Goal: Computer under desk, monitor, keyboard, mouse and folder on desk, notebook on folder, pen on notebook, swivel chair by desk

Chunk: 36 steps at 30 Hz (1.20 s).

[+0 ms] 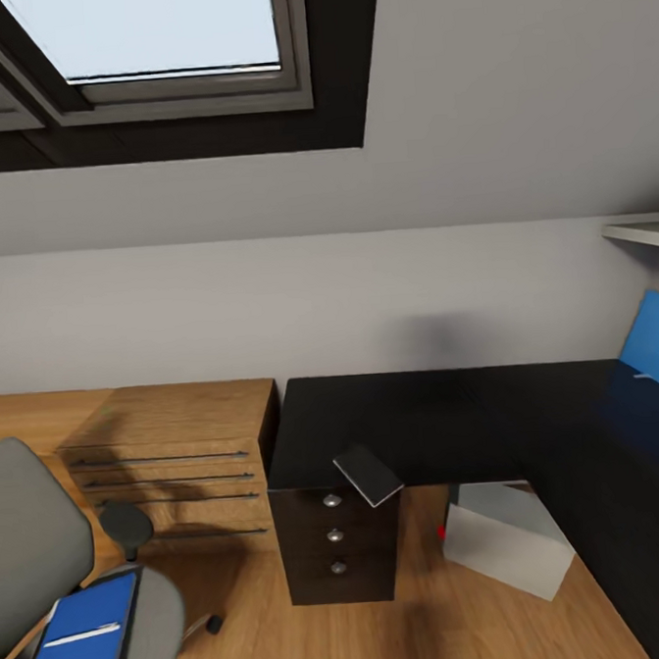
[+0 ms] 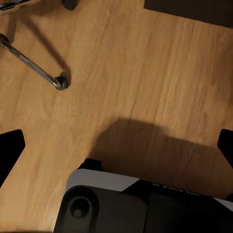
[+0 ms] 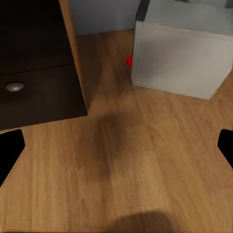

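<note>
Folder (image 1: 81, 642) lies flat on the seat of the swivel chair (image 1: 35, 547) at the lower left of the head view, bright blue, with the pen (image 1: 83, 635) lying across it. Ahead, the notebook (image 1: 368, 474) rests tilted on the front edge of the black tabletop (image 1: 453, 414), partly overhanging the drawers with round silver knobs. The computer (image 1: 506, 540) stands on the wood floor (image 1: 439, 627) under the tabletop, just beside the drawer unit, its red light facing the drawers. A light-wood dresser (image 1: 171, 458) stands left of the desk. In the wrist views, the left hand (image 2: 116, 145) and the right hand (image 3: 116, 145) each hang over bare floor with fingertips wide apart, holding nothing.
</note>
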{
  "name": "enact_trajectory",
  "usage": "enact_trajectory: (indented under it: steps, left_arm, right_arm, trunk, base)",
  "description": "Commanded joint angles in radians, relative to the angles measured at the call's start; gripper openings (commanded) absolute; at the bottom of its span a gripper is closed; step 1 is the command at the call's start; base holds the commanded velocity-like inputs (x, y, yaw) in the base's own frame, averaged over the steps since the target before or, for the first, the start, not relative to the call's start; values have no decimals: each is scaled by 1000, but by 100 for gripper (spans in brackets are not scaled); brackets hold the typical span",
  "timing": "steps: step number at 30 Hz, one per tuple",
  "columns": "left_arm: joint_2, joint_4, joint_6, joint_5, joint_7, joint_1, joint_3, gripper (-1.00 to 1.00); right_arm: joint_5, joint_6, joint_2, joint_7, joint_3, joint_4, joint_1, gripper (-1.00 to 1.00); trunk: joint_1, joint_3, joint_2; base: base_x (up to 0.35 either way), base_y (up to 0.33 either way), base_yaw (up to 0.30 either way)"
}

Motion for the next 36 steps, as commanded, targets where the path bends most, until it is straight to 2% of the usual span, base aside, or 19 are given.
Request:
enact_trajectory:
  steps: [1, 6, 12, 17, 20, 22, 23, 24, 29, 31, 36]
  left_arm:
    - [1, -2, 3, 6, 7, 0, -3, 100]
    - [2, -2, -19, 7, 9, 0, -2, 100]
    - [1, -2, -28, 6, 9, 0, -3, 100]
    - [3, 8, -33, 6, 8, 0, -3, 100]
    - [6, 22, -88, 7, 7, 0, -3, 100]
    - [7, 32, -117, 7, 7, 0, -4, 100]
    - [6, 59, -168, 6, 8, 0, -5, 100]
    - [6, 66, -183, 5, 8, 0, -5, 100]
    - [9, 80, -206, 6, 9, 0, -4, 100]
    - [24, 82, -210, 6, 9, 0, -4, 100]
    - [37, 83, -212, 6, 9, 0, -4, 100]
  right_arm:
    - [1, -4, 2, 1, -5, -1, 0, 100]
    - [-40, -3, 5, 2, -6, -1, -2, 100]
    - [-53, -4, 11, 3, -7, 0, -2, 100]
    - [-56, -4, 29, 3, -7, 2, -2, 100]
    - [-56, -5, 34, 3, -7, 3, -2, 100]
    - [-56, -5, 34, 3, -7, 3, -2, 100]
    - [-56, -5, 33, 3, -7, 3, -2, 100]
    - [-56, -5, 31, 3, -8, 2, -2, 100]
    - [-55, -7, 25, 2, -10, 0, -2, 100]
    - [-54, -7, 23, 1, -10, 0, -2, 100]
    - [-54, -7, 14, 2, -10, 2, -2, 100]
  trunk:
    - [-4, 1, 6]
    - [-4, -2, 6]
    - [-4, -4, 6]
    - [-4, -4, 6]
    - [-4, -4, 6]
    - [-4, -4, 6]
    - [-4, -4, 6]
    - [-4, -4, 6]
    - [-4, -4, 6]
    - [-4, -5, 6]
    - [-4, -7, 6]
  base:
    - [0, 0, 251]
    - [0, 0, 237]
    - [0, 0, 71]
    - [0, 0, 133]
    - [0, 0, 242]
    - [0, 0, 262]
    - [0, 0, 271]
    - [0, 0, 273]
    - [0, 0, 275]
    - [0, 0, 276]
    - [0, 0, 276]
